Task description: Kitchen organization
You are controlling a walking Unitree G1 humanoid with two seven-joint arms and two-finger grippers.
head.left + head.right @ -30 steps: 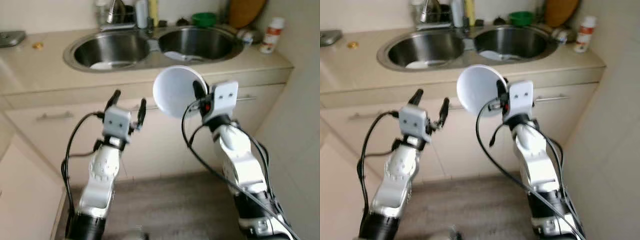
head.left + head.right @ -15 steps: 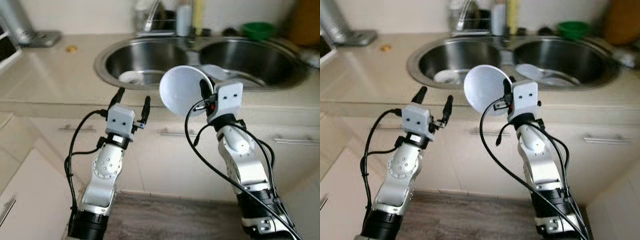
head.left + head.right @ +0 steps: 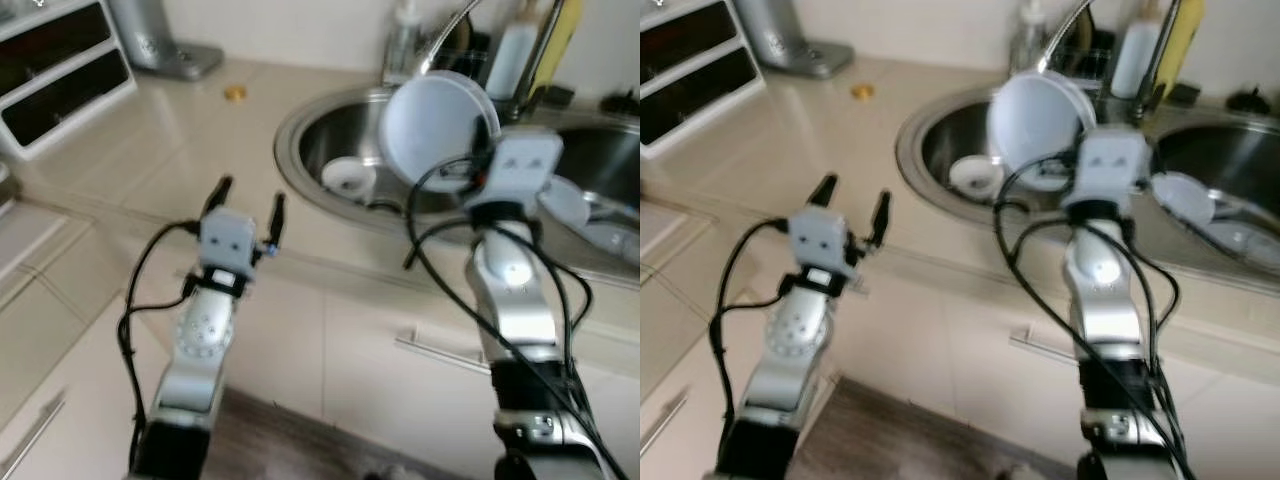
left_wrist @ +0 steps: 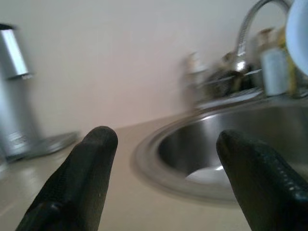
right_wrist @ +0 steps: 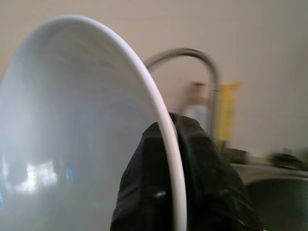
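**Bowl held on edge above the sink**

Right now my right gripper [image 3: 478, 165] is clamped on the rim of a white bowl [image 3: 432, 122], one finger on each face, holding it upright over the near rim of the sink [image 3: 300, 135]. My left gripper [image 3: 248, 200] hangs spread and empty over the bench [image 3: 150, 150], in front of the sink's left side.

My worry is the grip: I hold the bowl by a thin edge only, so a quick swing or a knock against the tap [image 3: 1065, 30] behind the sink could twist it loose, and it would likely drop into the basin onto the small white dish [image 3: 348, 177] lying there.

Beige and smooth, the bench runs to the left of the sink, with a small gold-coloured thing [image 3: 234, 93] on it and a metal appliance [image 3: 150, 35] beyond. Bottles [image 3: 1135, 55] stand behind the sink against a pale wall. Cupboard fronts sit below it.
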